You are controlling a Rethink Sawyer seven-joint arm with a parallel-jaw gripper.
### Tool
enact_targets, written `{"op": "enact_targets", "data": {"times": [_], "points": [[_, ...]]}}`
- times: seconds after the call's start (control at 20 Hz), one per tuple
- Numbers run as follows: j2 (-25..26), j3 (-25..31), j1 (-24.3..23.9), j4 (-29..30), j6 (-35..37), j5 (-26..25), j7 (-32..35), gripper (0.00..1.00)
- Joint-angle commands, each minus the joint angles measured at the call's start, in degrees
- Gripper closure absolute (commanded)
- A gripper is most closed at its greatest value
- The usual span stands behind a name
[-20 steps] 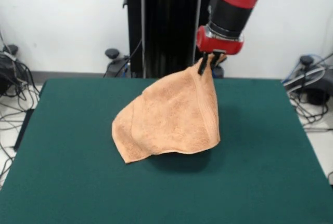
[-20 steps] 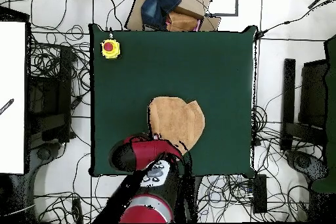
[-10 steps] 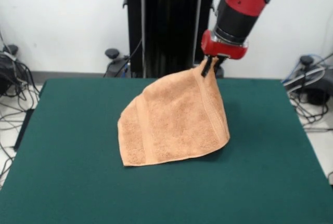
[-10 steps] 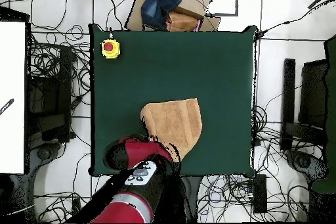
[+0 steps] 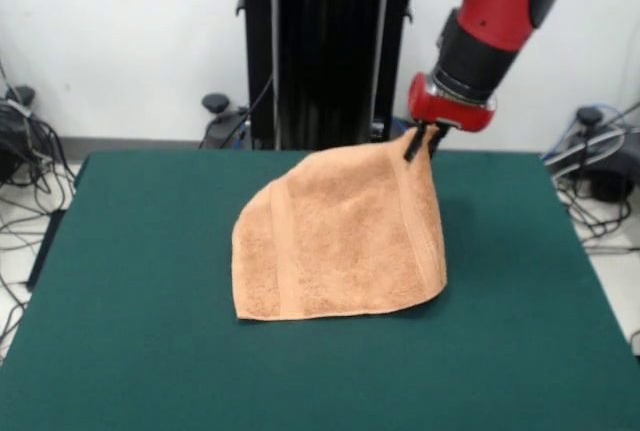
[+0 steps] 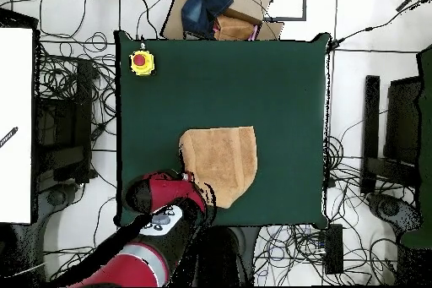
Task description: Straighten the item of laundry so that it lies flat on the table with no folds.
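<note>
- Towel (image 5: 335, 246) first, from the front view: one peach-orange piece of terry, sitting just right of the frame's centre, on the green table (image 5: 120, 351). One corner is lifted to a peak at the upper right, so the cloth hangs like a tent, its lower edge resting on the felt.
- One gripper (image 5: 421, 141), pinched closed on that raised corner, below the red wrist (the fingers are thin black prongs, and the cloth bunches between them).
- My read on the cloth: soft, light, limp, with no stiffness at all. It will drape and drag, not slide as a sheet, and terry clings a little to felt. Corners and hemmed edges look like the sensible places to hold; a pinch mid-panel would only make a new fold.
- Overhead view: the same single towel (image 6: 224, 160) lies a bit below the centre of the table (image 6: 253, 73), well inside its edges, its lower left corner disappearing under the red arm. The gripper itself is hidden there.
- One yellow box with a red button (image 6: 142, 62) at the table's upper left.
</note>
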Motion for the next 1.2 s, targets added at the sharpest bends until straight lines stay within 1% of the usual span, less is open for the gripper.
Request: {"op": "enact_targets", "data": {"times": [0.05,0.35,0.6,0.85,1.0,1.2], "points": [[3.3,1.49,0.39,-5.24,-4.08,6.39,16.9,1.0],[5.26,0.82,1.28,-7.42,-3.55,9.86,16.46,1.0],[9.09,0.52,1.94,-10.79,-5.8,13.62,16.71,1.0],[7.14,-0.42,1.85,-11.69,-1.31,15.02,15.26,1.0],[6.59,-0.24,1.71,-12.38,-0.28,16.37,15.62,1.0],[8.91,-2.12,3.73,-15.37,1.58,19.51,16.7,1.0]]}}
